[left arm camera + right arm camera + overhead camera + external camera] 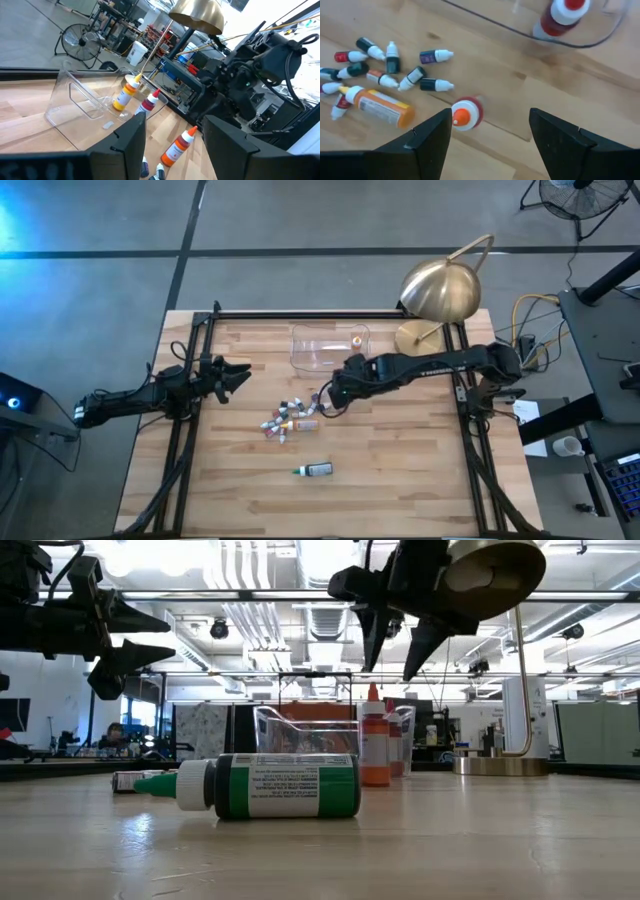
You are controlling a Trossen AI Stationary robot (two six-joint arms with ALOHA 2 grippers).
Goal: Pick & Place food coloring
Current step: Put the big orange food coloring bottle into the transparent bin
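The food coloring is a cluster of tiny bottles [288, 418] lying on the wood table, also in the right wrist view [390, 62], with a larger orange bottle [381, 107] lying among them. An orange-capped bottle [466, 115] stands upright on its base just right of the cluster. My right gripper [328, 398] [490, 117] hangs open above that bottle, one finger on each side, the fingertips only just above its cap in the low view [391, 668]. My left gripper [243, 375] [168, 636] is open, raised above the table left of the cluster.
A clear plastic tub [330, 347] sits beyond the cluster toward the far edge, with a red bottle [559, 17] standing in it. A green bottle [315, 470] lies on its side toward the near edge. A brass lamp [440, 290] stands at the far right corner.
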